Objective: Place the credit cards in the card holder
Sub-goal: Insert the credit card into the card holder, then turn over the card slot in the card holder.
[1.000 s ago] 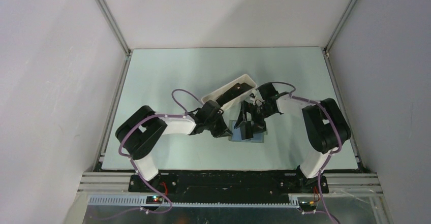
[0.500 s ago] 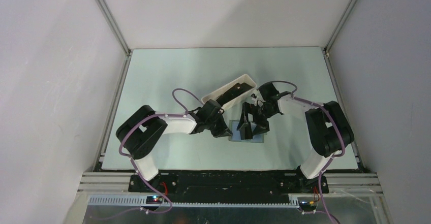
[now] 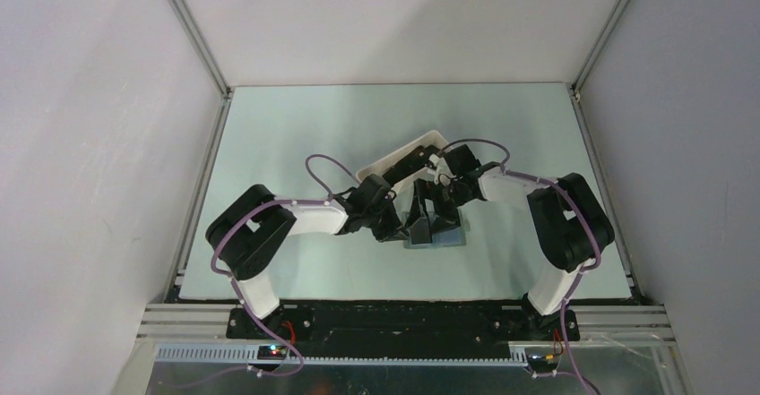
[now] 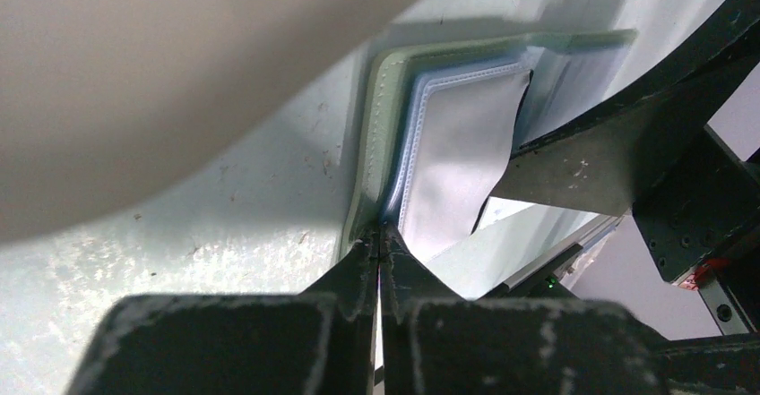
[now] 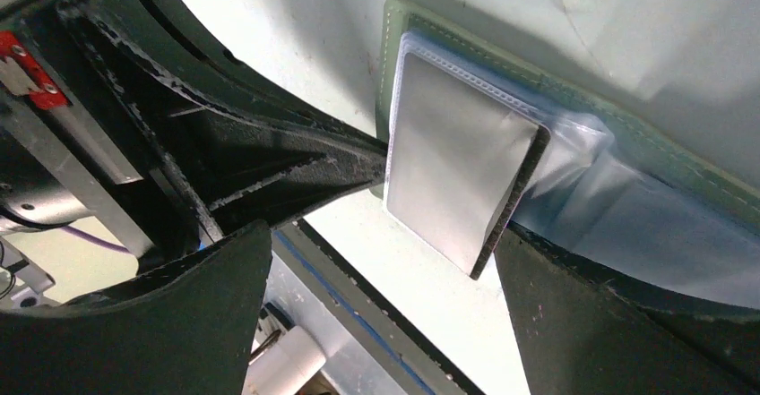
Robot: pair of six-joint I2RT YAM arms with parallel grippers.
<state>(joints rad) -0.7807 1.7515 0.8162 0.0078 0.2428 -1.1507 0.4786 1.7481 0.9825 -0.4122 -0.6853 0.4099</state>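
Observation:
The grey-green card holder (image 3: 445, 238) lies open on the table in front of both arms. My left gripper (image 4: 379, 234) is shut on its near green edge (image 4: 369, 135). One card (image 5: 457, 171), shining grey, stands tilted with its far end in the holder's clear pocket (image 5: 618, 207). My right gripper (image 5: 385, 243) is open around that card, and the card's dark edge touches the right finger (image 5: 618, 323). The card also shows in the left wrist view (image 4: 457, 162). More dark cards (image 3: 414, 159) lie in the white tray.
The long white tray (image 3: 381, 170) lies aslant just behind the holder, close to both wrists. My left gripper's fingers (image 5: 296, 162) sit just left of the card in the right wrist view. The enclosure walls stand at the table's sides and back.
My right gripper has moved left over the card holder, closer to my left gripper. My left gripper has stayed shut on the holder's edge.

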